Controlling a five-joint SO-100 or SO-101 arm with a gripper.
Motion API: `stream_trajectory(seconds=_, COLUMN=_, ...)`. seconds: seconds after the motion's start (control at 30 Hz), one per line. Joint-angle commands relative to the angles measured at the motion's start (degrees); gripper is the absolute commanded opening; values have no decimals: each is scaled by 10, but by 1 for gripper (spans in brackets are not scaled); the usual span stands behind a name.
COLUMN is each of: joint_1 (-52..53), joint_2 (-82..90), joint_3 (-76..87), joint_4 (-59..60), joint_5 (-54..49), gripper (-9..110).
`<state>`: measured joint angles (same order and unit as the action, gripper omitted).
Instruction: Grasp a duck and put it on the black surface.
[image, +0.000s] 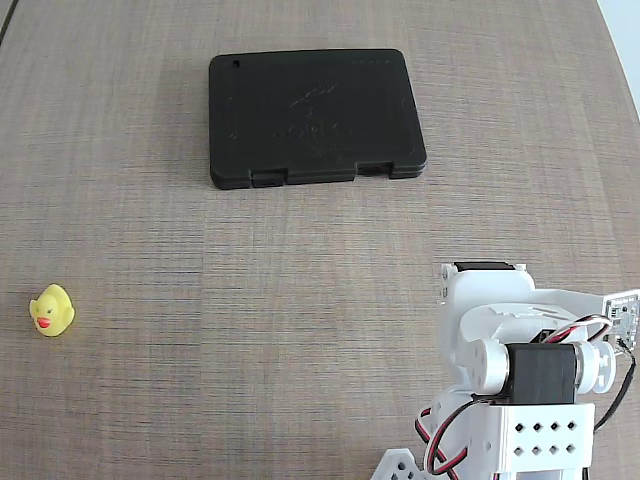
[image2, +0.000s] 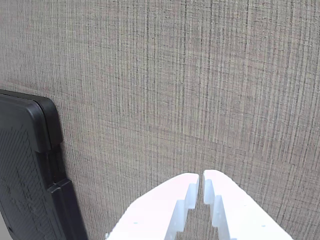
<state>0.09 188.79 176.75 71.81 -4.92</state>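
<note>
I have the duck (image: 51, 311) sitting alone on the wood-grain table (image: 300, 330), close to the left edge of the fixed view and roughly level with the top of the arm (image: 520, 380), which is folded up in the bottom right corner. So the whole width of the table lies between them, and that is what my next move turns on: the duck is far off to the left of the arm as the fixed view shows it, not ahead of it.

The black case (image: 315, 117) lies flat near the top of the fixed view, between the two and farther out, with its latch notches on the long edge facing the arm. Nothing rests on it yet.

In the wrist view the gripper (image2: 201, 176) comes in from the bottom edge with its two white jaws drawn nearly together, only a thin slit between the tips, and nothing held. Bare table lies ahead of them, and a corner of the case shows at the left edge. The duck does not appear in that view at all, so the fingers are not pointed at it.

I judge I must swing the arm round toward the duck and open the jaws before reaching. The beak points roughly toward the camera, but the toy is so small and rounded that I cannot pick out a long axis.
</note>
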Motion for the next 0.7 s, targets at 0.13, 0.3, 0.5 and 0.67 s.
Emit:
stream_trajectory(seconds=0.13, joint_1=-4, joint_2=32, joint_3=-31, joint_4=5, joint_5=0, gripper=0)
stream_trajectory(seconds=0.3, joint_1=-8, joint_2=-62, joint_3=-134, joint_4=-10, joint_5=2, gripper=0)
stream_trajectory(seconds=0.5, joint_1=-24, joint_2=-297, joint_3=-330, joint_4=-88, joint_5=3, gripper=0)
stream_trajectory(seconds=0.67, joint_1=-108, joint_2=-522, joint_3=-465, joint_4=-120, joint_5=-1, gripper=0)
